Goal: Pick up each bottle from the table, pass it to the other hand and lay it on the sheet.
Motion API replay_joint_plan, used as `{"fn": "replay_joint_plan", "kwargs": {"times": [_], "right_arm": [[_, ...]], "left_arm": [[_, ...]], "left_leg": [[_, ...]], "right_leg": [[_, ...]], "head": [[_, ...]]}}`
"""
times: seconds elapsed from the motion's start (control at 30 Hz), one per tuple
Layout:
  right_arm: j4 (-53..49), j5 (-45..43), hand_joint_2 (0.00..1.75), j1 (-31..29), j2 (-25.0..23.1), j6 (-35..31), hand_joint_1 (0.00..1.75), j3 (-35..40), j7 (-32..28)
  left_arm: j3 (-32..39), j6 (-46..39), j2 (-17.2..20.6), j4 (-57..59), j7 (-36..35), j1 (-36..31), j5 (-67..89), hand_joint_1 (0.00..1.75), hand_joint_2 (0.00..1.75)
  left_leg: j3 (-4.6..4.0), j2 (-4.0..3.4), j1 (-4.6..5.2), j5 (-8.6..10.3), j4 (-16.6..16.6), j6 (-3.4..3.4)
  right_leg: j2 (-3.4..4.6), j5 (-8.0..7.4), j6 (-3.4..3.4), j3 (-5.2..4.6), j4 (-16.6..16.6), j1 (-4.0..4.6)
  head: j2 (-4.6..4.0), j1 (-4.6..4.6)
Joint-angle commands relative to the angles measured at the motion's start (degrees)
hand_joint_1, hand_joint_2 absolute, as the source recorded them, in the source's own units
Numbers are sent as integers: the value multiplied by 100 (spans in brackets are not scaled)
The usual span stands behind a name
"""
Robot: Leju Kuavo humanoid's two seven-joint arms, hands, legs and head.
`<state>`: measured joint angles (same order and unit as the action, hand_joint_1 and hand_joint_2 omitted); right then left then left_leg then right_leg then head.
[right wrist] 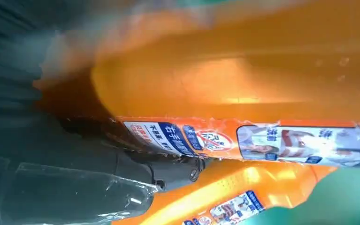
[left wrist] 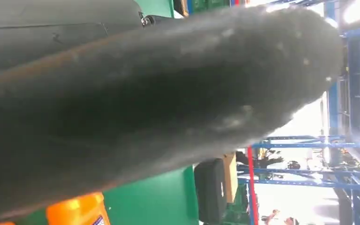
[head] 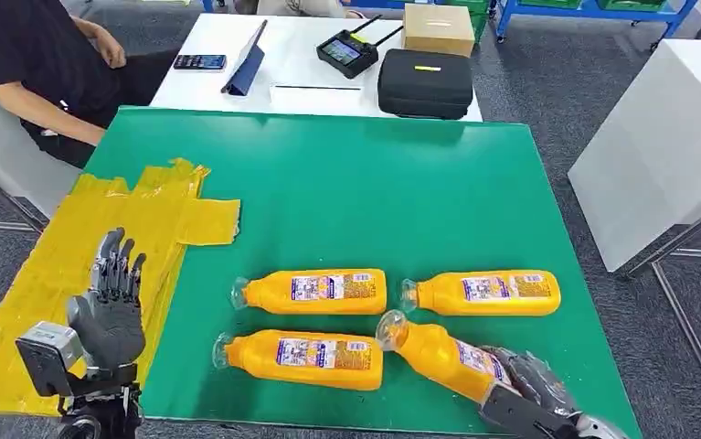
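Several orange bottles with clear caps lie on the green mat point(head: 401, 192). My right hand point(head: 529, 389) grips the base of the near right bottle point(head: 442, 357), which is tilted with its cap up toward the left. In the right wrist view that held bottle point(right wrist: 243, 89) sits close against the fingers point(right wrist: 168, 171), and another bottle point(right wrist: 243, 201) lies beyond it. Three others lie flat: one at centre point(head: 314, 291), one near centre point(head: 301, 358), one at right point(head: 483, 293). My left hand point(head: 113, 306) is raised with fingers apart above the yellow sheet point(head: 100, 256), holding nothing.
A person in black sits at the far left point(head: 45, 64). Behind the mat a white table point(head: 237, 101) carries a black case point(head: 425, 82), a controller point(head: 347, 52), a phone point(head: 200, 62), a tablet point(head: 248, 60) and a cardboard box point(head: 438, 27). A white cabinet point(head: 666, 146) stands at right.
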<state>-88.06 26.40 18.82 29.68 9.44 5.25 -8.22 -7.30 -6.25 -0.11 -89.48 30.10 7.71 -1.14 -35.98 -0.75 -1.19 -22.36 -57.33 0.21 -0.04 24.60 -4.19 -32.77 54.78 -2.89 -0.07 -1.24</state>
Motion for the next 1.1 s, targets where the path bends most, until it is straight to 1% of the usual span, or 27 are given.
{"fn": "replay_joint_plan", "kwargs": {"times": [0.03, 0.07, 0.1, 0.13, 0.17, 0.2, 0.23, 0.27, 0.3, 0.33, 0.37, 0.4, 0.47, 0.5, 0.53, 0.57, 0.63, 0.67, 0.7, 0.73, 0.77, 0.8, 0.83, 0.93, 1.0, 1.07, 1.1], "right_arm": [[-672, -1492, 175, 254, -182, 258, 175, -391, -946], [-1065, -2232, 175, 390, -365, 602, 175, -667, -1178], [-1454, -2661, 175, 507, -566, 870, 175, -906, -1306], [-1598, -2759, 175, 537, -646, 947, 175, -981, -1327], [-1793, -2869, 175, 562, -774, 953, 175, -1071, -1359], [-1872, -2923, 175, 559, -803, 915, 175, -1116, -1359], [-1833, -2951, 175, 505, -688, 714, 175, -1075, -1409], [-1667, -3038, 175, 338, -661, 667, 175, -1005, -1439], [-1441, -3023, 175, 103, -652, 660, 175, -851, -1443], [-1020, -2627, 175, -389, -797, 347, 175, -529, -1378], [-645, -2292, 175, -804, -931, 133, 175, -186, -1316], [-260, -2143, 175, -1215, -1128, -46, 175, 108, -1261], [726, -1941, 175, -2257, -1762, -545, 175, 835, -1158], [1058, -1767, 175, -2608, -2025, -832, 175, 1059, -1092], [1339, -1816, 175, -2908, -2245, -944, 175, 1294, -1017], [1418, -1850, 175, -3018, -2327, -1011, 175, 1393, -973], [1423, -1820, 175, -3202, -2724, -1154, 175, 1543, -826], [1353, -1710, 175, -3225, -2838, -1242, 175, 1619, -682], [1235, -1679, 175, -3187, -2900, -1290, 175, 1644, -556], [1207, -1673, 175, -3193, -2951, -1237, 175, 1698, -447], [1210, -1563, 175, -3209, -2972, -1280, 175, 1755, -303], [1225, -1532, 175, -3221, -3005, -1289, 175, 1783, -252], [1335, -1476, 175, -3290, -3060, -1263, 175, 1830, -123], [1775, -1294, 175, -3612, -3284, -1215, 175, 1985, 15], [1993, -1190, 175, -3796, -3463, -1188, 175, 2086, 111], [2101, -1042, 175, -3879, -3581, -1237, 175, 2210, 241], [2131, -1018, 175, -3888, -3610, -1233, 175, 2241, 262]], "left_arm": [[105, 552, 127, 454, 0, -91, -665, 0, 0], [69, 608, 153, 515, -4, -107, -679, 0, 0], [37, 782, 130, 554, 64, -132, -808, 0, 0], [20, 808, 122, 570, 68, -145, -825, 0, 0], [-30, 814, 98, 571, 63, -163, -808, 0, 175], [-82, 826, 80, 557, 61, -164, -809, 0, 175], [-160, 888, 59, 532, 46, -147, -858, 0, 175], [-208, 918, 26, 495, 40, -127, -888, 0, 175], [-266, 941, 1, 451, 26, -97, -905, 0, 175], [-360, 969, -20, 353, 15, -24, -929, 0, 175], [-450, 1007, -20, 273, 3, 37, -946, 0, 175], [-538, 1042, -22, 208, -17, 81, -989, 0, 175], [-790, 1093, -37, 148, -129, 65, -1050, 0, 175], [-884, 1098, -66, 128, -180, 34, -1072, 0, 175], [-1003, 1039, -68, 112, -244, -10, -1038, 0, 175], [-1070, 997, -69, 122, -269, -48, -1016, 0, 175], [-1252, 921, -73, 164, -296, -146, -845, 0, 175], [-1327, 885, -101, 189, -303, -198, -768, 0, 175], [-1406, 890, -109, 223, -316, -258, -758, 0, 175], [-1513, 876, -120, 249, -354, -328, -648, 0, 175], [-1592, 837, -146, 295, -387, -402, -555, 0, 175], [-1646, 814, -187, 325, -413, -456, -513, 0, 175], [-1743, 790, -214, 402, -457, -574, -447, 0, 175], [-1792, 742, -302, 568, -533, -798, -467, 0, 175], [-1761, 748, -360, 637, -575, -896, -526, 0, 175], [-1765, 783, -394, 638, -612, -960, -538, 0, 175], [-1762, 801, -409, 623, -642, -975, -552, 0, 175]], "left_leg": [[7, 7, 2, -6, 2, 1], [11, 9, 0, -11, -1, 1], [8, 9, 2, -10, -1, 0], [2, 11, 4, -6, 2, -1], [8, 15, 3, -11, 0, -2], [4, 12, 2, -7, 3, -2], [4, 11, 2, -5, 6, -1], [11, 13, -2, -11, 3, -1], [6, 9, -2, -9, 2, 1], [3, -3, -2, -4, 4, 1], [12, -7, -5, -9, 5, 3], [13, -24, -9, -7, 9, 2], [28, -58, -15, -9, 17, 2], [14, -53, -18, 1, 17, -7], [22, -79, -27, 3, 20, -10], [25, -84, -23, 6, 22, -10], [-1, -70, -19, 22, 11, -16], [1, -70, -18, 29, 11, -17], [-8, -61, -16, 37, 9, -14], [-4, -58, -19, 37, 9, -17], [-18, -44, -22, 48, 5, -17], [-17, -44, -24, 47, 5, -17], [-23, -37, -24, 50, 4, -17], [-16, -31, -21, 46, 5, -14], [-37, -24, -20, 52, 3, -16], [-34, -22, -17, 49, 2, -16], [-41, -17, -16, 53, 4, -17]], "right_leg": [[-4, 7, 24, 6, 1, 1], [-5, 12, 37, 9, 4, 4], [-5, 13, 38, 3, 7, 3], [-9, 10, 29, -1, 6, -1], [-12, 18, 43, 4, 11, 2], [-10, 11, 34, 1, 5, 2], [-9, 8, 27, 1, 1, 2], [-9, 14, 41, 7, 3, 7], [-6, 9, 30, 2, 0, 7], [5, 0, 19, -6, -6, 5], [10, 0, 32, 4, -10, 9], [27, -8, 26, 3, -17, 12], [61, -20, 47, 11, -29, 21], [52, -27, 26, 0, -29, 21], [77, -39, 34, -1, -36, 31], [80, -42, 50, -4, -31, 28], [66, -48, 31, -33, -13, 22], [69, -48, 40, -36, -8, 21], [56, -47, 30, -40, -5, 18], [56, -47, 48, -37, 1, 22], [38, -46, 34, -40, 4, 23], [37, -46, 42, -40, 5, 27], [30, -46, 30, -41, 4, 26], [26, -41, 48, -30, 5, 25], [21, -47, 33, -44, 7, 21], [26, -47, 46, -42, 10, 20], [23, -49, 36, -48, 7, 17]], "head": [[0, 0], [0, 0], [0, 0], [0, 0], [0, 0], [0, -2], [0, -2], [0, 0], [0, -2], [0, -2], [0, 0], [0, 0], [0, 0], [0, 2], [0, 2], [0, -2], [0, 0], [0, 0], [0, 0], [0, 0], [0, -2], [0, 2], [0, 0], [0, 0], [0, 2], [0, 2], [0, 0]]}}
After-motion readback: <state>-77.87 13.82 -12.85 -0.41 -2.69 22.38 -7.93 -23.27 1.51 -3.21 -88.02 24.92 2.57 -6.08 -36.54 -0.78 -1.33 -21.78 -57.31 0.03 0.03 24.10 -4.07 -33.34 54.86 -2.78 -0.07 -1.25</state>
